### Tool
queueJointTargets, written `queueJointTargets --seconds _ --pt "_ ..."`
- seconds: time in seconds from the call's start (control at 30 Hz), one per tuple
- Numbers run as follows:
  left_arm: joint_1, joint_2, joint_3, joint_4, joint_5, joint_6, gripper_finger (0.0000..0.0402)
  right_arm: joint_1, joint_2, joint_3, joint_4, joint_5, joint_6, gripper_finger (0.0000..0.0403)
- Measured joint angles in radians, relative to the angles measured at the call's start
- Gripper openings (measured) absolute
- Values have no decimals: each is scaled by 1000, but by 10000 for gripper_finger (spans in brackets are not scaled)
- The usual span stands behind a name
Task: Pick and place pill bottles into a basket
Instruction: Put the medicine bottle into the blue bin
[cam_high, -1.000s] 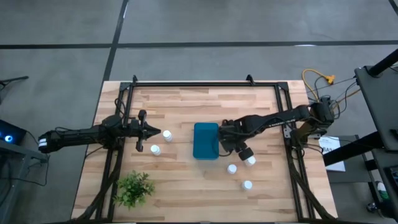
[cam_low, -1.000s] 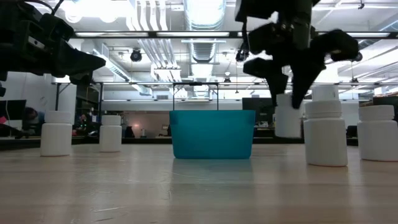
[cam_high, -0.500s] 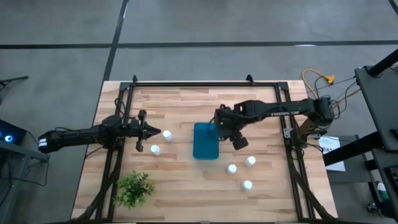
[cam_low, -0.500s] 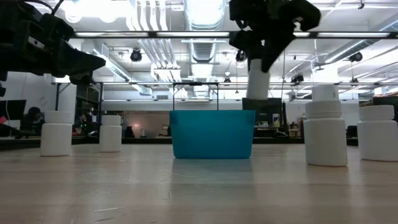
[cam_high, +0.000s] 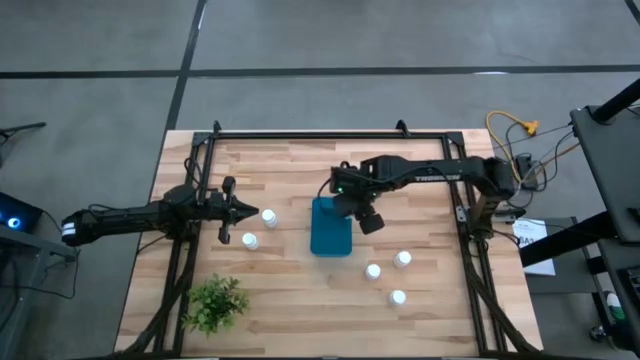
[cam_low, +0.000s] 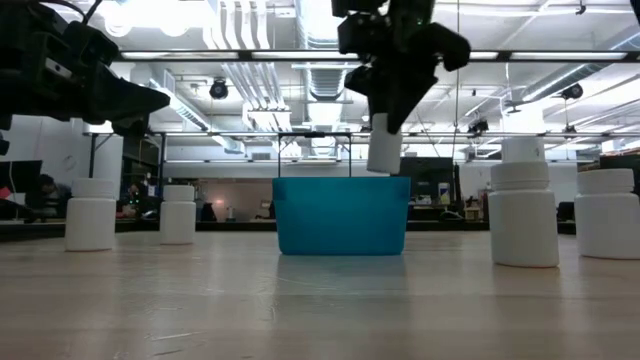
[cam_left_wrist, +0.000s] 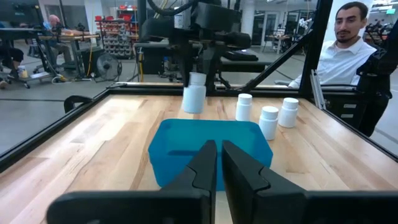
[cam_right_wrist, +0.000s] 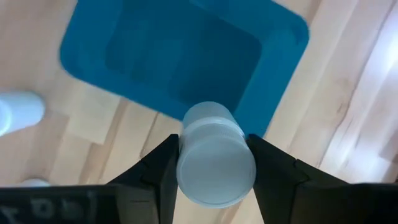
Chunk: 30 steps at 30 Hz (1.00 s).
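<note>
The right claw (cam_low: 385, 95) hangs in the air above the far end of the basket (cam_high: 331, 226), its two fingers clamped on the sides of a white pill bottle (cam_low: 383, 143) that points down toward the bin. From the low view the bottle's lower end sits just above the basket's rim, a little right of centre, not touching it. Through the right wrist camera the same bottle (cam_right_wrist: 214, 163) fills the gap between the fingers, with the teal bin's open inside (cam_right_wrist: 186, 62) beyond it. Looking down on the counter (cam_high: 300, 170), the basket lies near the middle, its long side running from 12 to 6 o'clock. Two bottles stand at about 9 o'clock from it: one (cam_high: 269, 217) just off the tip of the left claw (cam_high: 243, 211), another (cam_high: 250, 241) a bit nearer the front edge. Three more (cam_high: 402, 259) stand at roughly 4 to 5 o'clock from the basket:, (cam_high: 373, 271) and (cam_high: 398, 297), close together but apart. The left claw is shut, holding nothing, waiting off to the left and aimed at the basket; its wrist camera shows the fingers (cam_left_wrist: 205, 165) pressed together. A small green plant (cam_high: 214, 304) sits at the counter's front-left corner. A person (cam_left_wrist: 348, 53) in a white shirt is beyond the counter.
</note>
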Motion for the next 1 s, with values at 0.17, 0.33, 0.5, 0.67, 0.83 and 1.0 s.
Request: queueJointTargets --seconds 0.17,0.33,0.5,0.67,0.83,1.0 --pt "0 0 0 3 0 0 8 -5 74 60 -5 0 -27 148" --pt "0 0 0 3 0 0 8 -14 127 93 -4 0 -50 148" --pt "0 2 0 2 0 0 8 -23 164 101 14 1 -63 148" --pt "0 1 0 2 0 0 8 -31 198 98 17 1 -70 148" --pt "0 0 0 3 0 0 8 -32 197 85 29 2 -81 148" --pt "0 0 0 3 0 0 8 -36 197 82 31 3 -80 148"
